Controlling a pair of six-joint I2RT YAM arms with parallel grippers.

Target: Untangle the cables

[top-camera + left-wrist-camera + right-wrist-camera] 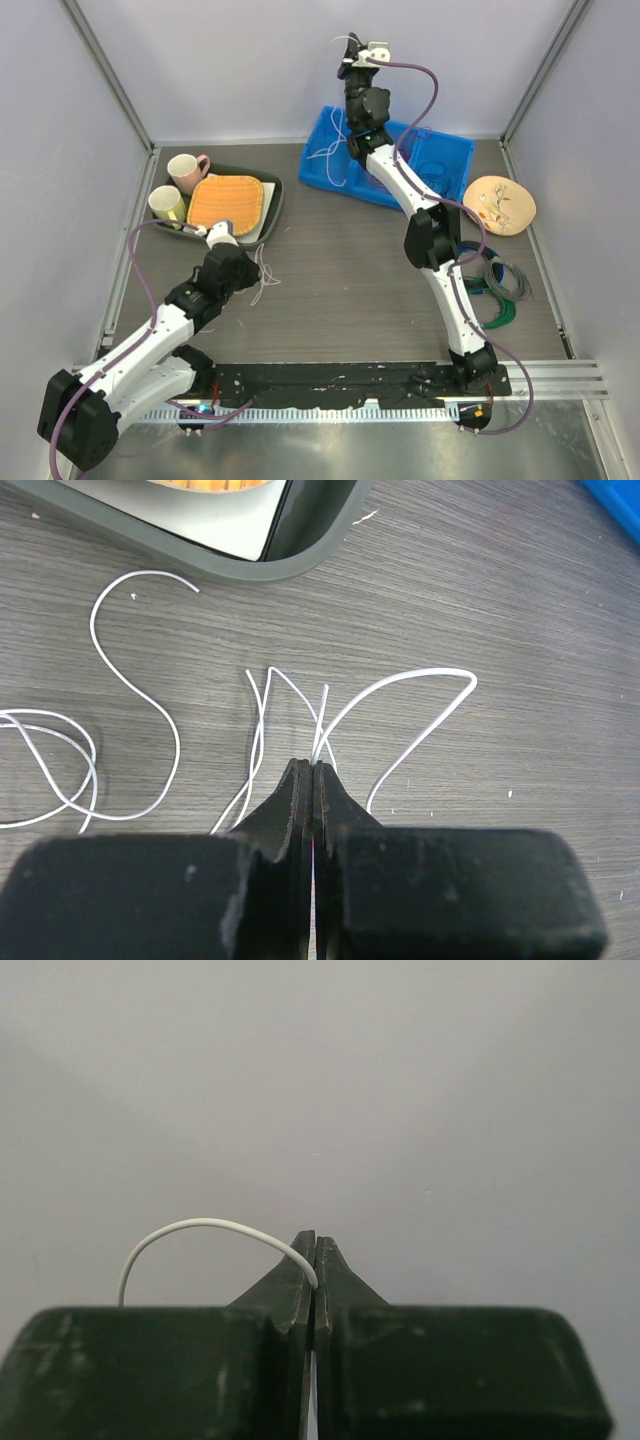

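The right gripper, high above the blue bin, pinches a white cable that trails down into the bin. The left gripper, low and well apart to the left, clenches white strands lying on the table

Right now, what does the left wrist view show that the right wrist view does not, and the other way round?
Only the left wrist view shows the table, a corner of the dark tray, an edge of the blue bin, and white cable loops lying on the table.

Only the right wrist view shows a plain grey background, with one white strand arching in the air.

Both views show a shut gripper pinching white cable: the left gripper and the right gripper.
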